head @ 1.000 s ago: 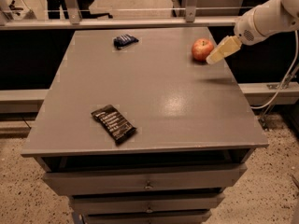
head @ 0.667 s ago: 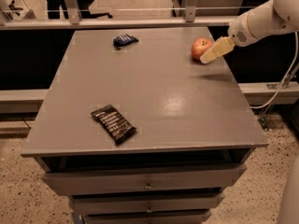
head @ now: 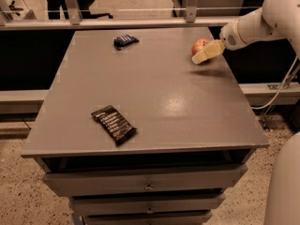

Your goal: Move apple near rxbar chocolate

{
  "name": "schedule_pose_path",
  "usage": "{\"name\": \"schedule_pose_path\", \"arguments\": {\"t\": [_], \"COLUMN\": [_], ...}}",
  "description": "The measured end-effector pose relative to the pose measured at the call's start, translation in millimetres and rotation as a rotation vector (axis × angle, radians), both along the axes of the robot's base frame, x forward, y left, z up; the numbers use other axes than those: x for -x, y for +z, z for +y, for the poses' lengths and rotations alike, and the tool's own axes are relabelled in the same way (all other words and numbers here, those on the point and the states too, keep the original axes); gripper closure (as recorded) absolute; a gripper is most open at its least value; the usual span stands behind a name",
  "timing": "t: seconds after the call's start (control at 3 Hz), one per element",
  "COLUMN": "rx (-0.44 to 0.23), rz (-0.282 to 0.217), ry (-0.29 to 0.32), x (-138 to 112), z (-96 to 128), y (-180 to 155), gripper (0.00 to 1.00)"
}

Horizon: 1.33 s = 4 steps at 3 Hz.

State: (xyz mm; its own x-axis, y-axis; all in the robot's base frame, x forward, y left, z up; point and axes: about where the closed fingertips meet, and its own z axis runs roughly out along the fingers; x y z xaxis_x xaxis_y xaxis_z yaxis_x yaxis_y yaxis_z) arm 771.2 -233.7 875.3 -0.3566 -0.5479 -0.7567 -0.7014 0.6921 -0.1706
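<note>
The red apple [head: 198,44] sits on the grey table [head: 154,93] at the far right, near the back edge. My gripper [head: 203,55] reaches in from the right on the white arm [head: 262,20] and is right against the apple's front right side, low over the table. The rxbar chocolate [head: 114,124], a long black wrapper with white print, lies flat near the front left of the table, far from the apple and the gripper.
A small dark blue packet [head: 125,41] lies at the back of the table, left of the middle. The table is a drawer cabinet with drawers [head: 147,185] below its front edge. A rail [head: 140,22] runs behind it.
My gripper has moved a little to the left and closed in on the apple. The apple, the bar and the blue packet have stayed where they were.
</note>
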Motion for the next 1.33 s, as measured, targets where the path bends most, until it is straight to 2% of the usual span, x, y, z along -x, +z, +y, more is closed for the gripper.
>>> {"name": "schedule_pose_path", "arguments": {"t": [0.33,1.0,1.33], "rx": [-0.044,-0.087,-0.107], "rz": [0.015,0.062,0.056], "ry": [0.003,0.023,0.105], "x": [-5,7,33], "z": [10,22,39], "y": [-5,-12,10], "gripper": [0.18,0.64,0.87]}}
